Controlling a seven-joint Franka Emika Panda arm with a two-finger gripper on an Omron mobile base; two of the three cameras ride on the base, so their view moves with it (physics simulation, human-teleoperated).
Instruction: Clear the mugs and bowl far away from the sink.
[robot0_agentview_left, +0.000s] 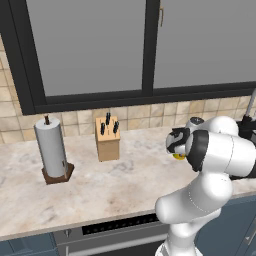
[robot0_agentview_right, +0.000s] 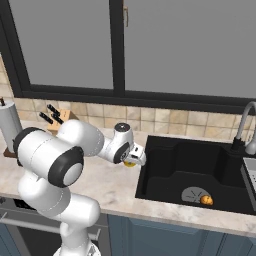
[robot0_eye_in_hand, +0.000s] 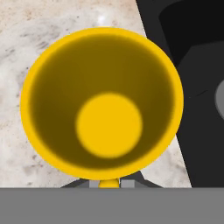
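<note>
Pincer (robot0_agentview_right: 134, 161) down at the handle of the yellow mug (robot0_eye_in_hand: 101, 103), looking straight down into its open mouth, at the tabletop (robot0_agentview_left: 130, 175) edge just left of the sink (robot0_agentview_right: 190, 170). Fingertips barely peeking up at the bottom of the hand view, with a yellow nub, likely the handle, between them; how wide apart and whether closed on anything, impossible to tell. Mug upright, with the fingers already down astride the handle on that near side. Round glossy yellow rim, darker shaded inside, bright flat disc of a bottom; smooth, hard, probably ceramic. Beige veined marble beneath, polished. Just beside it the matte black rectangular basin with a round grey drain and a small orange object (robot0_agentview_right: 206, 200) near that drain; curved grey faucet (robot0_agentview_right: 244, 125) behind. Farther left on the marble, well apart: a wooden knife block (robot0_agentview_left: 107, 138) and an upright paper-towel roll (robot0_agentview_left: 52, 150) on a dark base.
</note>
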